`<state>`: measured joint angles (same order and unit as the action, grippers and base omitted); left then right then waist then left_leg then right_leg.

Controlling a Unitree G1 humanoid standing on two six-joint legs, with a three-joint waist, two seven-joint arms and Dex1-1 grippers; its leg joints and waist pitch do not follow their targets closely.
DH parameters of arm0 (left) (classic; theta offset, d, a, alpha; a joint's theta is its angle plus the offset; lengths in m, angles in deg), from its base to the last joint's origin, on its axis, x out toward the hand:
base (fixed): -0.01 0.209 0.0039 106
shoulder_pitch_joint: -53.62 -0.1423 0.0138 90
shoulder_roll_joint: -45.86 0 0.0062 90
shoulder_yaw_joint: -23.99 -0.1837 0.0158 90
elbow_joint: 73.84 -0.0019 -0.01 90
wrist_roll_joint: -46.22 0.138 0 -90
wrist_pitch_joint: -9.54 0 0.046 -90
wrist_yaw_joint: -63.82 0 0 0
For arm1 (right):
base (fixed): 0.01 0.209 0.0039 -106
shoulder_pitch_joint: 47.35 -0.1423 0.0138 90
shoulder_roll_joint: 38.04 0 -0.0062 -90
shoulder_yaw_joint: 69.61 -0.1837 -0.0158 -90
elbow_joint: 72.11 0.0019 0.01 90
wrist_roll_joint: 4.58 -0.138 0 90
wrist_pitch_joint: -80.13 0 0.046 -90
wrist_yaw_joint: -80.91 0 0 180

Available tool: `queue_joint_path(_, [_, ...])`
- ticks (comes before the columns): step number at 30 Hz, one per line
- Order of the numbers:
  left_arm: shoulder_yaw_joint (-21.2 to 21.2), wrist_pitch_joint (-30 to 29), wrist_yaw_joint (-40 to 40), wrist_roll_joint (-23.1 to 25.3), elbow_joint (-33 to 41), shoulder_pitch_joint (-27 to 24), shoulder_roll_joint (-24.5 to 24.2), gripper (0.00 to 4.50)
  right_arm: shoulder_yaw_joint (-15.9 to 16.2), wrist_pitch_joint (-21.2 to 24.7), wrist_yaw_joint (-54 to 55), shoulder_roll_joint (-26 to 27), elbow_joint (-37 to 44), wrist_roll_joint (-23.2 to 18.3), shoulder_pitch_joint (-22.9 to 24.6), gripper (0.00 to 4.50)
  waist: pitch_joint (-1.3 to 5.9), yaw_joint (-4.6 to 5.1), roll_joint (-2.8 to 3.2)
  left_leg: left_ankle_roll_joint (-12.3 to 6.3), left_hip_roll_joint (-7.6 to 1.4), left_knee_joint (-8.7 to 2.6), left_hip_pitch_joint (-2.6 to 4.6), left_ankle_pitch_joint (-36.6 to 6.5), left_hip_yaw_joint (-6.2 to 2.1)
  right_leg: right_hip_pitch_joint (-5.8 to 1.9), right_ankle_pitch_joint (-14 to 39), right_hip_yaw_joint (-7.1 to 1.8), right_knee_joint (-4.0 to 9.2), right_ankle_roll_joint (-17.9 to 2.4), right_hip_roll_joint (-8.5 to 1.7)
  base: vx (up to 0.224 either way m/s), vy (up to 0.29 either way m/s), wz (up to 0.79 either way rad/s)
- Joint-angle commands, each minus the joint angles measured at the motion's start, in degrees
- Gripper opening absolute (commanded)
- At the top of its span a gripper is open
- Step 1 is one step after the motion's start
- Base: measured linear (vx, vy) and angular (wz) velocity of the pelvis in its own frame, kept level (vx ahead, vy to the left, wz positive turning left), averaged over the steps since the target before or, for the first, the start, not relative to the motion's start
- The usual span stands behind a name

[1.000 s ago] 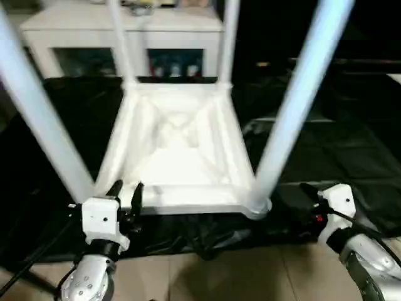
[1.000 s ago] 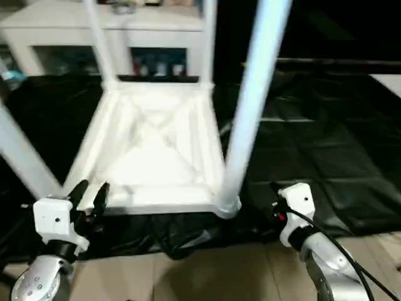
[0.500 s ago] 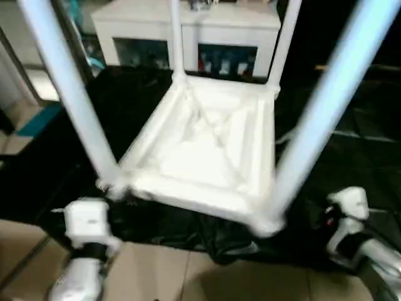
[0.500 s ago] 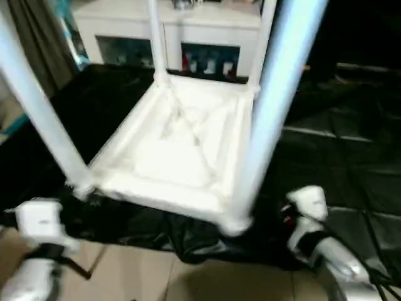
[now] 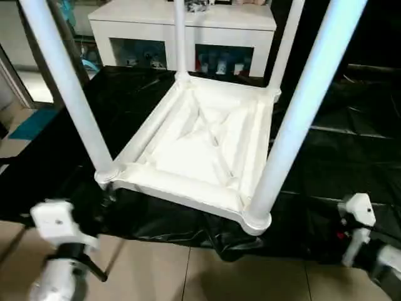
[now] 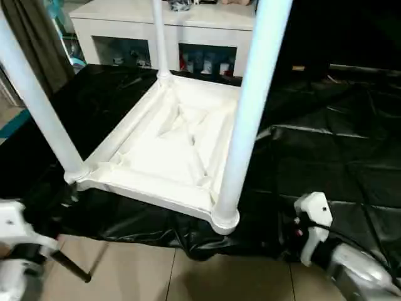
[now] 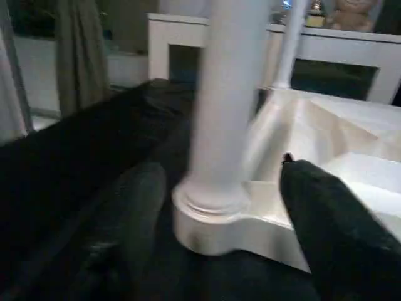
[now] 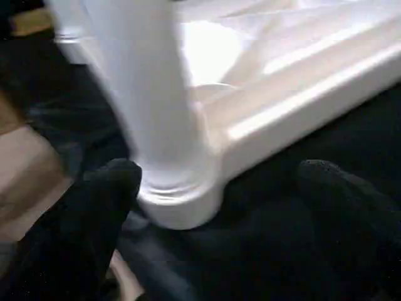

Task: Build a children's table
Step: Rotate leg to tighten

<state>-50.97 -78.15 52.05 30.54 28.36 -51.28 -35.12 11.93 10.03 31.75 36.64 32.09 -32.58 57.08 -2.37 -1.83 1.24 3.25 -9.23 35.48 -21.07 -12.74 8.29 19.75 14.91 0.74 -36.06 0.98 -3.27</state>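
Note:
The children's table (image 5: pixel 200 144) lies upside down on the black cloth, ribbed underside up, with its white legs rising from the corner sockets. The near left leg (image 5: pixel 66 94) and near right leg (image 5: pixel 301 113) stand closest to me. My left gripper (image 7: pixel 219 169) is open, its black fingers (image 7: pixel 135 207) spread wide and short of the near left corner socket (image 7: pixel 210 219). Its white wrist housing (image 5: pixel 56 219) hangs above the cloth's front edge. My right gripper (image 8: pixel 220 170) is open too, just short of the near right corner socket (image 8: pixel 182 207), touching nothing.
A white glass-door cabinet (image 5: pixel 182 25) stands behind the draped table. Black cloth (image 5: pixel 351 157) spreads out to the right of the children's table and hangs over the front edge. Beige tiled floor (image 5: pixel 188 276) lies below, and a curtain (image 6: pixel 31 44) hangs at the far left.
The whole view has swung. My left gripper, earlier at the tabletop's near edge, has moved away at the same height, and its fingers stand wider apart. The right gripper stays open.

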Motion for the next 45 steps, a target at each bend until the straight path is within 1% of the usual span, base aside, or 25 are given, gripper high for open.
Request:
queue_joint_path(1, [0.52, -0.54, -0.72, -0.95, -1.19, 0.78, -0.79, 3.55, 0.33, 0.87, -1.37, -0.79, 1.74, -1.37, 0.15, 4.5, 1.32, -0.12, -0.47, -3.43, -3.54, -5.56, 0.14, -15.04, -1.52, -0.48, 9.64, -2.22, 5.8, -8.17, -4.11, 0.0, 0.0, 0.0])
queue_joint_path(2, [1.16, -0.98, -1.47, -1.4, -3.24, 2.65, -2.31, 3.84, 1.27, 1.33, -1.53, -0.23, 1.83, -1.61, -0.91, 4.5, 1.39, -0.22, -0.69, -3.82, -3.45, -5.49, 0.16, -13.72, -1.46, -0.36, 8.81, -2.17, 5.64, -8.16, -4.02, 0.0, 0.0, 0.0])
queue_joint_path(5, [2.26, -2.39, -4.36, -2.81, -9.31, 7.76, -5.64, 3.92, 3.52, 0.33, -0.6, 1.31, 0.5, -0.07, -3.7, 4.5, 1.61, -0.32, -0.75, -3.58, -3.15, -5.29, 0.4, -12.37, -1.33, 0.01, 8.66, -2.12, 5.48, -8.38, -3.93, 0.0, 0.0, 0.0])
queue_joint_path(7, [2.45, -2.88, -5.77, -3.3, -11.6, 9.61, -6.57, 4.16, 4.09, -0.35, 0.09, 1.76, -0.02, 0.46, -4.65, 4.5, 1.51, -0.23, -0.77, -3.05, -3.47, -5.64, 0.23, -11.52, -1.47, -0.18, 7.11, -2.01, 5.31, -8.99, -3.99, 0.0, 0.0, 0.0])
queue_joint_path(9, [1.74, -3.2, -8.2, -2.62, -16.89, 13.43, -8.67, 4.33, 4.96, -2.0, 2.51, 4.14, -1.95, 2.32, -7.44, 4.5, 1.7, -0.12, -1.23, -2.92, -3.42, -5.46, 0.22, -9.77, -1.26, -0.33, 2.65, -1.96, 4.82, -9.98, -3.96, 0.0, 0.0, 0.0])
queue_joint_path(11, [1.56, -3.12, -8.81, -2.41, -18.99, 15.03, -9.38, 4.35, 5.36, -2.16, 2.82, 4.86, -2.59, 2.58, -8.36, 4.5, 1.82, -0.17, -1.13, -3.35, -3.23, -5.33, 0.33, -8.31, -1.17, -0.3, 0.31, -2.0, 4.5, -10.68, -4.02, 0.0, 0.0, 0.0])
queue_joint_path(13, [1.52, -3.47, -10.05, -2.9, -23.31, 18.92, -10.44, 4.43, 7.47, -2.95, 3.12, 6.27, -3.87, 4.02, -9.67, 4.5, 1.94, -0.3, -1.02, -3.64, -3.59, -5.17, 0.41, -6.18, -1.19, -0.5, -3.78, -1.98, 4.21, -11.55, -4.2, 0.0, 0.0, 0.0])
queue_joint_path(14, [1.52, -3.48, -10.12, -2.92, -23.57, 19.13, -10.5, 4.43, 7.6, -3.03, 3.15, 6.34, -3.94, 4.15, -9.73, 4.5, 2.16, -0.27, -0.91, -3.8, -3.32, -4.98, 0.5, -4.8, -1.13, -0.53, -6.64, -1.79, 3.82, -12.16, -3.97, 0.0, 0.0, 0.0])
queue_joint_path(15, [1.4, -3.74, -10.52, -3.04, -24.97, 20.31, -10.7, 4.43, 7.93, -3.41, 3.73, 6.91, -4.63, 4.72, -10.24, 4.5, 2.31, -0.36, -1.21, -4.3, -3.53, -4.87, 0.42, -3.3, -1.13, -0.86, -9.87, -1.79, 3.6, -12.69, -4.18, 0.0, 0.0, 0.0])
queue_joint_path(17, [0.91, -3.98, -12.19, -3.35, -28.99, 23.18, -11.15, 4.43, 8.42, -5.24, 6.38, 8.16, -7.13, 7.01, -11.93, 4.5, 2.41, -0.46, -1.22, -4.78, -3.37, -4.76, 0.45, -2.47, -0.98, -0.9, -11.86, -1.73, 3.39, -13.59, -4.25, 0.0, 0.0, 0.0])
queue_joint_path(18, [0.91, -3.98, -12.19, -3.35, -28.99, 23.18, -11.15, 4.43, 8.42, -5.24, 6.38, 8.16, -7.13, 7.01, -11.93, 4.5, 2.38, -0.44, -1.2, -4.73, -3.33, -4.76, 0.49, -2.54, -0.94, -0.8, -11.68, -1.72, 3.41, -13.84, -4.27, 0.0, 0.0, 0.0])
queue_joint_path(19, [0.57, -3.75, -13.55, -3.56, -30.74, 24.4, -11.21, 4.43, 8.2, -6.27, 8.46, 9.13, -8.84, 8.15, -12.99, 4.5, 2.37, -0.44, -1.32, -4.58, -3.44, -4.87, 0.43, -3.36, -0.91, -1.11, -10.72, -1.72, 3.49, -14.11, -4.36, 0.0, 0.0, 0.0])
queue_joint_path(20, [-0.52, -3.7, -16.12, -3.64, -33.42, 26.26, -11.07, 4.43, 6.08, -7.65, 14.31, 11.93, -12.34, 9.47, -15.31, 4.5, 2.26, -0.43, -1.28, -4.36, -3.45, -4.97, 0.47, -3.97, -0.82, -0.88, -9.41, -1.81, 3.56, -14.35, -4.53, 0.0, 0.0, 0.0])
queue_joint_path(21, [-1.3, -3.38, -17.18, -3.16, -34.77, 27.14, -11.06, 4.43, 4.75, -8.6, 17.03, 13.27, -13.89, 9.88, -16.25, 4.5, 2.38, -0.38, -0.92, -3.39, -3.41, -5.13, 0.72, -5.09, -0.76, -0.62, -7.01, -1.78, 3.64, -14.7, -4.52, 0.0, 0.0, 0.0])
queue_joint_path(24, [-2.37, -3.39, -18.58, -2.89, -35.5, 27.95, -10.75, 4.43, 2.88, -10.1, 20.28, 14.06, -15.64, 10.71, -16.89, 4.5, 2.13, -0.47, -1.12, -1.39, -3.76, -5.53, 0.84, -8.82, -0.56, -0.7, -2.83, -1.98, 3.99, -14.47, -4.6, 0.0, 0.0, 0.0])
queue_joint_path(25, [-3.04, -3.3, -19.28, -2.85, -35.16, 28.1, -10.39, 4.43, 1.61, -10.73, 22.03, 13.99, -16.74, 11.18, -17.03, 4.5, 2.22, -0.58, -0.62, -1.13, -3.77, -5.53, 0.9, -9.05, -0.61, -0.74, -2.8, -1.97, 3.91, -14.43, -4.63, 0.0, 0.0, 0.0])
queue_joint_path(26, [-3.73, -3.22, -19.16, -2.58, -34.58, 28.28, -9.78, 4.43, -0.15, -11.15, 24.1, 13.84, -18.04, 11.39, -17.31, 4.5, 2.26, -0.58, -0.82, -0.93, -3.83, -5.56, 0.86, -9.06, -0.56, -0.77, -3.54, -2.0, 3.97, -14.24, -4.6, 0.0, 0.0, 0.0])
queue_joint_path(27, [-3.98, -3.22, -18.95, -2.45, -34.31, 28.36, -9.49, 4.43, -0.93, -11.3, 25.0, 13.77, -18.58, 11.45, -17.44, 4.5, 2.29, -0.65, -0.71, -0.85, -3.77, -5.53, 0.88, -8.96, -0.47, -0.75, -4.36, -2.0, 3.92, -14.24, -4.5, 0.0, 0.0, 0.0])
queue_joint_path(28, [-3.98, -3.22, -18.95, -2.45, -34.31, 28.36, -9.49, 4.43, -0.93, -11.3, 25.0, 13.77, -18.58, 11.45, -17.44, 4.5, 2.27, -0.69, -0.84, -0.96, -3.8, -5.57, 0.84, -8.9, -0.46, -0.81, -4.55, -2.02, 3.96, -14.19, -4.56, 0.0, 0.0, 0.0])
queue_joint_path(30, [-4.65, -3.74, -17.48, -1.87, -33.54, 28.65, -8.35, 4.43, -1.87, -12.16, 25.85, 13.32, -19.59, 11.83, -17.42, 4.5, 2.35, -0.85, -0.32, -1.08, -3.73, -5.45, 0.68, -8.73, -0.38, -0.96, -5.43, -2.0, 3.86, -14.08, -4.57, 0.0, 0.0, 0.0])
queue_joint_path(32, [-5.18, -2.78, -13.97, -0.68, -33.74, 29.51, -5.68, 4.43, -2.1, -13.39, 25.13, 13.04, -20.06, 12.44, -16.31, 4.5, 2.38, -0.85, -0.6, -1.45, -3.79, -5.34, 0.55, -8.42, -0.31, -1.14, -6.49, -1.99, 3.91, -14.06, -4.58, 0.0, 0.0, 0.0])
queue_joint_path(37, [-5.73, -3.03, -8.66, 0.95, -33.99, 30.41, -2.96, 4.43, -2.52, -14.87, 25.22, 12.34, -20.08, 13.12, -14.06, 4.5, 2.49, -1.36, -0.75, -2.82, -3.81, -5.0, 0.43, -6.51, -0.27, -1.31, -8.72, -1.93, 3.84, -13.77, -4.56, 0.0, 0.0, 0.0])
queue_joint_path(38, [-5.58, -2.94, -7.24, 0.9, -33.62, 30.56, -1.73, 4.43, -2.75, -15.06, 24.14, 11.82, -19.14, 12.55, -12.76, 4.5, 2.46, -1.41, -0.83, -3.07, -3.77, -5.02, 0.36, -6.49, -0.3, -1.35, -8.53, -1.93, 3.87, -13.7, -4.54, 0.0, 0.0, 0.0])
queue_joint_path(39, [-5.37, -3.04, -6.57, 0.55, -33.26, 30.58, -1.02, 4.43, -2.86, -15.02, 23.21, 11.45, -18.36, 12.04, -11.94, 4.5, 2.41, -1.43, -0.61, -3.1, -3.91, -5.07, 0.52, -7.43, -0.28, -1.21, -7.72, -1.92, 4.05, -13.81, -4.56, 0.0, 0.0, 0.0])
queue_joint_path(45, [-3.12, -3.86, -1.57, -1.33, -31.17, 30.25, 2.77, 4.43, -4.25, -15.09, 14.0, 7.57, -12.57, 6.89, -5.46, 4.5, 1.97, -1.45, -1.0, -4.14, -4.03, -5.32, 0.18, -11.0, -0.26, -1.32, -1.11, -1.93, 4.76, -13.23, -4.65, 0.0, 0.0, 0.0])
